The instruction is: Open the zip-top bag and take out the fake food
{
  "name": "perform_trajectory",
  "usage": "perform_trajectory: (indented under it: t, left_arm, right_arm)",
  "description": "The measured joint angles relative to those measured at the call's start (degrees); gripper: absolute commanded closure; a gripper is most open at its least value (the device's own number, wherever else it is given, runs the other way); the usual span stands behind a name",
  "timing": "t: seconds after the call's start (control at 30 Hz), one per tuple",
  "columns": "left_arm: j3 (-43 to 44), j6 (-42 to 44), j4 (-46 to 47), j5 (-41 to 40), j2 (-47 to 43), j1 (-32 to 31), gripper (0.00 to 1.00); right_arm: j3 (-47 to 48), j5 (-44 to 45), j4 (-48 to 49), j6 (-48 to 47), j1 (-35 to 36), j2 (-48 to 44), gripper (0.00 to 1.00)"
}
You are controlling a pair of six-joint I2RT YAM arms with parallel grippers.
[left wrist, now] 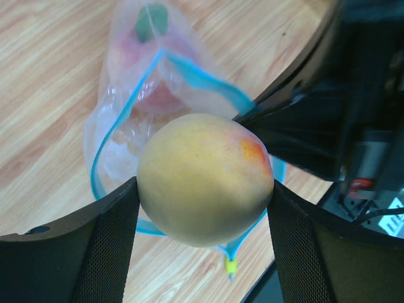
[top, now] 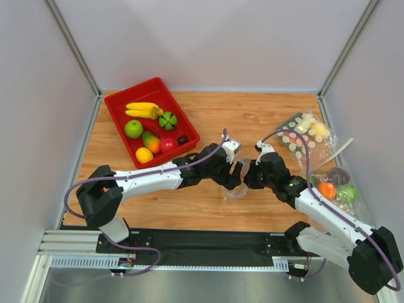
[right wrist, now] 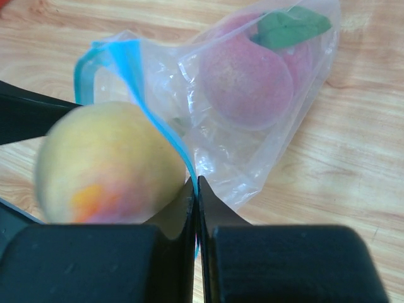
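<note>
The small clear zip-top bag lies open on the wooden table, its blue-teal zip strip spread wide. My left gripper is shut on the yellow-orange fake fruit and holds it just above the bag's mouth. My right gripper is shut on the bag's zip edge, right beside that fruit. A pink-red peach with a green leaf lies deep inside the bag. In the top view both grippers, left and right, meet over the bag. No purple fruit shows in the bag.
A red tray at the back left holds bananas, a green apple, a small dark fruit and other fruits. A crinkly clear bag with white discs and a bag of colourful items lie at the right. Walls enclose the table.
</note>
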Motion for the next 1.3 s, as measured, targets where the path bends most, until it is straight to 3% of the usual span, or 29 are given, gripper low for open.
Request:
perform_trajectory:
  t: [0.37,0.57,0.73,0.9,1.1,1.3]
  left_arm:
    - [-0.8,0.0,3.6,3.0,-4.2,2.1,0.62]
    - [-4.1,0.5,3.6,3.7,-12.2,6.1,0.62]
    - [-4.7,2.6,2.1,3.4,-20.9,11.4,0.62]
    - [-4.7,4.5,0.6,2.1,-25.6,21.8,0.62]
    - [-4.3,6.8,-0.7,-0.3,-22.5,29.9,0.62]
    - [3.7,7.9,-1.4,-1.0,-8.6,33.8,0.61]
  right_arm:
    - [-0.9,-0.3,0.0,0.0,0.0,0.6,1.0]
    - [-1.0,-0.3,0.0,0.0,0.0,0.5,1.0]
    - [-1.0,-0.4,0.1,0.0,0.0,0.4,1.0]
    - [-1.0,-0.5,0.1,0.0,0.0,0.4,1.0]
    - [-1.0,-0.7,0.2,0.0,0.0,0.4,1.0]
    - [-1.0,-1.0,0.5,0.0,0.0,0.4,1.0]
